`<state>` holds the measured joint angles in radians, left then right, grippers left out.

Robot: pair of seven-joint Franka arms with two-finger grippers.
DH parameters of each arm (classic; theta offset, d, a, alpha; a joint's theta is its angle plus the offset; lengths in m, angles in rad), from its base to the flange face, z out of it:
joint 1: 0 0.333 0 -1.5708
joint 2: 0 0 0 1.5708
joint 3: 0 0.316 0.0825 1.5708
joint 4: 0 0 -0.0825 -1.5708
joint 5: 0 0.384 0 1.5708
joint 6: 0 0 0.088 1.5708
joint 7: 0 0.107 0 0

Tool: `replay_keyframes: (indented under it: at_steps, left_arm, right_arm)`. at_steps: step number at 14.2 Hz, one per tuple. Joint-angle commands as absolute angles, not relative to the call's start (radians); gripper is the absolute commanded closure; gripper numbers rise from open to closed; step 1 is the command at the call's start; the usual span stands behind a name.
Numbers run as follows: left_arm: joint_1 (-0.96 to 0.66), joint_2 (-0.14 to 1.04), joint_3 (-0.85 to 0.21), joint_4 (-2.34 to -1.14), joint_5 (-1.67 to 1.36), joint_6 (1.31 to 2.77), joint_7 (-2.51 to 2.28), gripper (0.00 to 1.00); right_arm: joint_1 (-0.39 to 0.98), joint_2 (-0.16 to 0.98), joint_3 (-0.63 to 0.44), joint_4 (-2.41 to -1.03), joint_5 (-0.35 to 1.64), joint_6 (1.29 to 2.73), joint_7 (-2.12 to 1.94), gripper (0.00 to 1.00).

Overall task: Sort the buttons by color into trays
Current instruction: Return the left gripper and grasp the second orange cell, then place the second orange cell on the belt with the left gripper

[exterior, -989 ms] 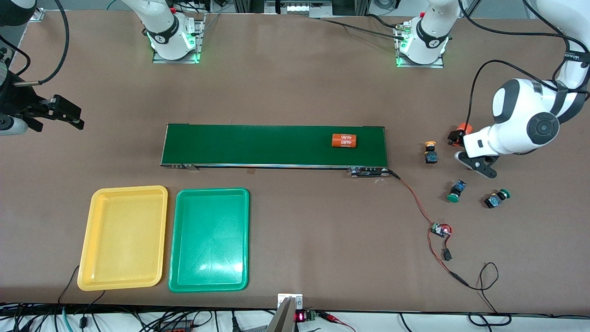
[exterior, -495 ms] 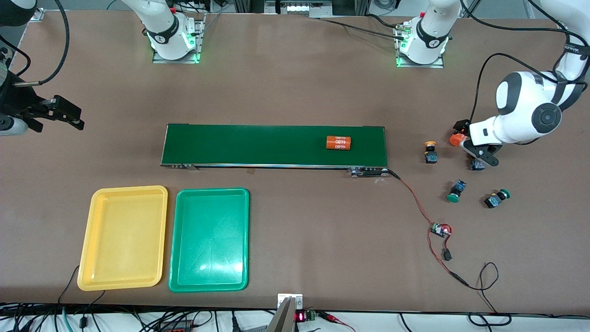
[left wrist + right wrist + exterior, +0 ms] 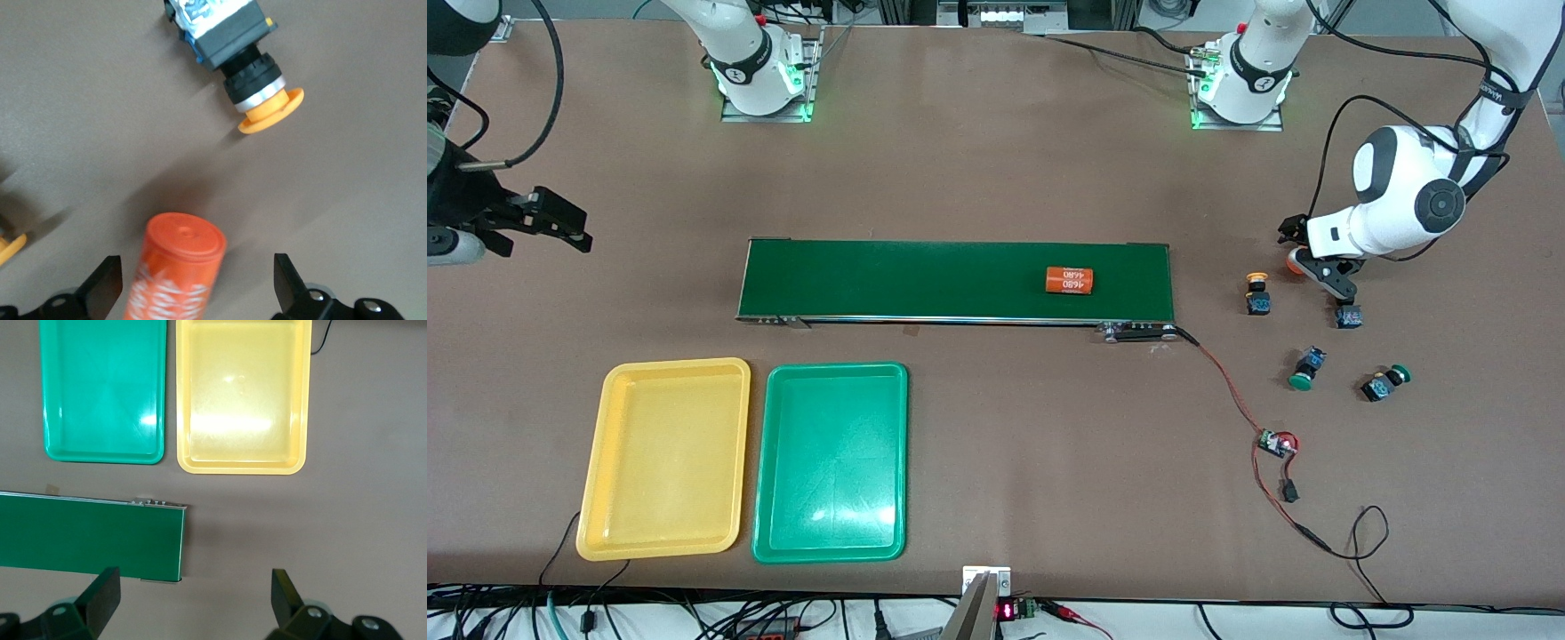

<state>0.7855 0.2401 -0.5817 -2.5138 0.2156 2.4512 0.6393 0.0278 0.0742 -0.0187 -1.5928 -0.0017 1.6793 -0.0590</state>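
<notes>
Near the left arm's end of the table lie several buttons: a yellow-orange capped one (image 3: pixel 1257 295), the black-and-blue body of another (image 3: pixel 1348 316) and two green capped ones (image 3: pixel 1306 369) (image 3: pixel 1384 384). My left gripper (image 3: pixel 1314 258) hangs open over the table, straddling an orange cylinder (image 3: pixel 180 270) without touching it. A yellow-orange capped button (image 3: pixel 248 63) lies just ahead of it. The yellow tray (image 3: pixel 665 458) and green tray (image 3: pixel 831 462) sit side by side near the front camera, both bare. My right gripper (image 3: pixel 569 227) waits open at the right arm's end, holding nothing.
A long dark-green conveyor belt (image 3: pixel 925 280) crosses the middle and carries a second orange cylinder (image 3: pixel 1070 280). A red wire with a small circuit board (image 3: pixel 1276 442) trails from the belt's end toward the front edge. The right wrist view shows the belt's end (image 3: pixel 100 540) and both trays.
My left gripper has moved toward the belt, away from the green buttons, and uncovered a button body. The cylinder on the belt has travelled toward the right arm's end. The right arm has not moved.
</notes>
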Motion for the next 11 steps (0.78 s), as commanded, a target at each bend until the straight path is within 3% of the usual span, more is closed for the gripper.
replay_keyframes:
  at_steps: [1,11]
  left_arm:
    - [0.795,0.193,-0.589,-2.533,0.193,2.468,0.701,0.00]
    - [0.821,0.218,-0.558,-2.576,0.199,2.494,0.759,0.00]
  right_arm:
    - [0.021,0.140,-0.015,-1.582,-0.005,1.675,-0.078,0.00]
    - [0.031,0.146,-0.014,-1.604,0.000,1.626,-0.077,0.00]
